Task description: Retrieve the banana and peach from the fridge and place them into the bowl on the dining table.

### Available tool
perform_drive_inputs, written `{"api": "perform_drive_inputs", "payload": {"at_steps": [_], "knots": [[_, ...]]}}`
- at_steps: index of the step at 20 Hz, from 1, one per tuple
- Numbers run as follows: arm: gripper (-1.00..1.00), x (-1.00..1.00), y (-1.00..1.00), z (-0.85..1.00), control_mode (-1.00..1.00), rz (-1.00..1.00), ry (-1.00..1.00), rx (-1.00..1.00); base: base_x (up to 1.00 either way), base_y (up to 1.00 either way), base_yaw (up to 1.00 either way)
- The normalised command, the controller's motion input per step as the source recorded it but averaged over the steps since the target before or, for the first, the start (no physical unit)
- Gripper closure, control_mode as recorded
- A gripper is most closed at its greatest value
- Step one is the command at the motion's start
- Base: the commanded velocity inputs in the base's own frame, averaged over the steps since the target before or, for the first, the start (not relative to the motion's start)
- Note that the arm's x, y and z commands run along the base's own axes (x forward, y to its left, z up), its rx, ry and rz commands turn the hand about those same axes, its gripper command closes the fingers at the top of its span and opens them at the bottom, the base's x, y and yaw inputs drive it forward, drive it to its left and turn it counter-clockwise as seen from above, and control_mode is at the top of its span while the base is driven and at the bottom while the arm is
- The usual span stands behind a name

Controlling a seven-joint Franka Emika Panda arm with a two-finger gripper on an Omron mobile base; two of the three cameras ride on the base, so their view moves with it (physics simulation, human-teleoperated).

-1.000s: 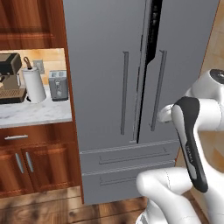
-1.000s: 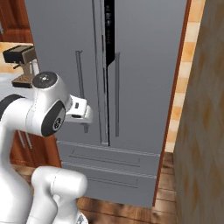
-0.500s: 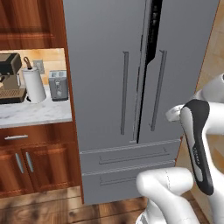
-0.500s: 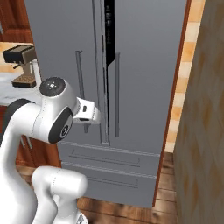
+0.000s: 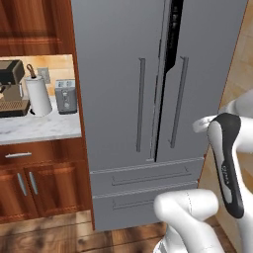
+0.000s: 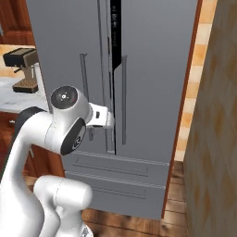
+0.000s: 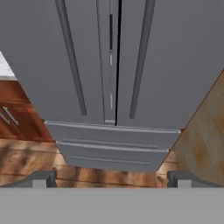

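Two grey fridge (image 5: 123,99) doors, both shut w/ dark seam; jaws apart, nothing held.

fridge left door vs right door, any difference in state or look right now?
The left door sits flush and plain grey; the right door is shut too. The right door carries a dark panel along its inner edge near the top; the left door has none. Both are grey, with a long vertical bar handle beside the seam: left handle, right handle.
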Motion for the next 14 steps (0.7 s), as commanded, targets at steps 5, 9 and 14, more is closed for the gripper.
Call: {"api": "perform_drive_inputs", "payload": {"at_steps": [5,9,14], "knots": [[-1.00,0.72,-0.16,0.07,-1.00,0.00,0.00,0.01,0.00,0.00,0.00],[-1.00,0.83,-0.08,0.07,-1.00,0.00,-0.01,0.01,0.00,0.00,0.00],[-1.00,0.48,-0.09,0.02,-1.00,0.01,-0.04,0.00,0.00,0.00,0.00]]}}
